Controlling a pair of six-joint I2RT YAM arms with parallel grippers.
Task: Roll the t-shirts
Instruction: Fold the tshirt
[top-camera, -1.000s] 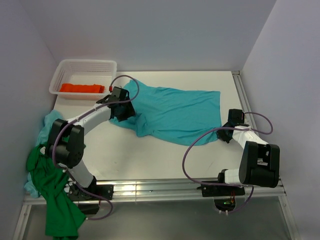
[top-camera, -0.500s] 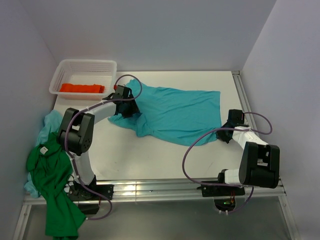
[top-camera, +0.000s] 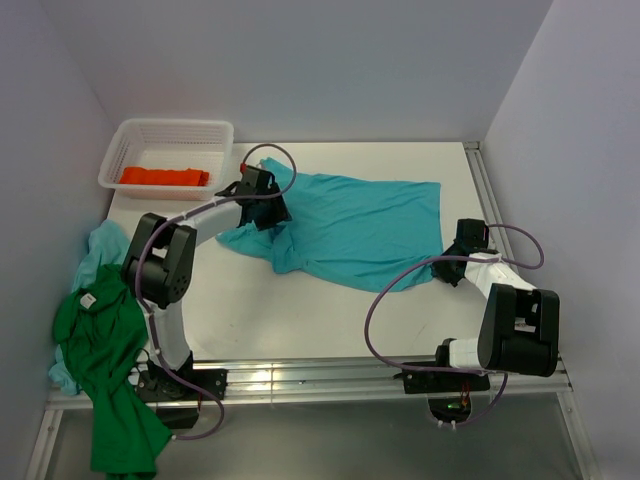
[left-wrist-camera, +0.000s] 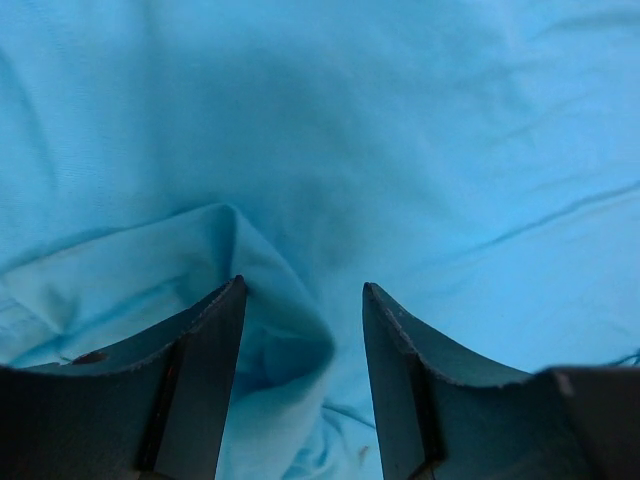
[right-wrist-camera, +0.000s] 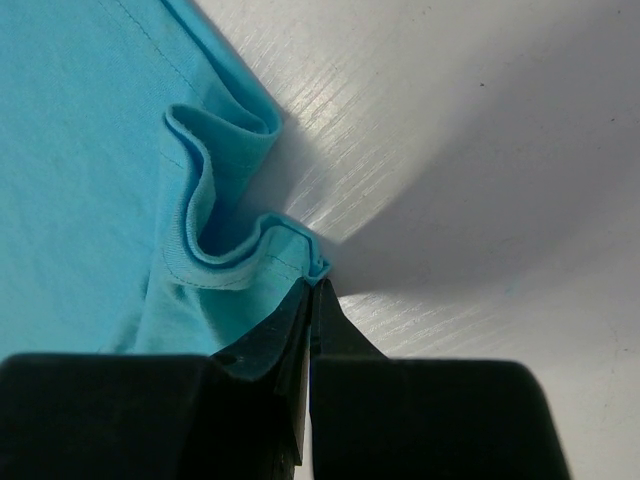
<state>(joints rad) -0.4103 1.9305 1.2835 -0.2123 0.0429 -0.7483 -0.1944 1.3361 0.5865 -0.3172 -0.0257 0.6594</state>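
Right fingers (right-wrist-camera: 280, 335) pinch t-shirt (right-wrist-camera: 80, 150) hem, table (right-wrist-camera: 480, 150) beside

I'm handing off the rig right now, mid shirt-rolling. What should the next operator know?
Left gripper: jaws open over a fold at the left edge of the spread turquoise t-shirt.
Right gripper: shut on that shirt's near right corner.
Orange-red t-shirt: bundled in the basket, apparently done.
Green t-shirt and second turquoise t-shirt: heaped at the left edge of the table, unrolled.
Left: roll these three.
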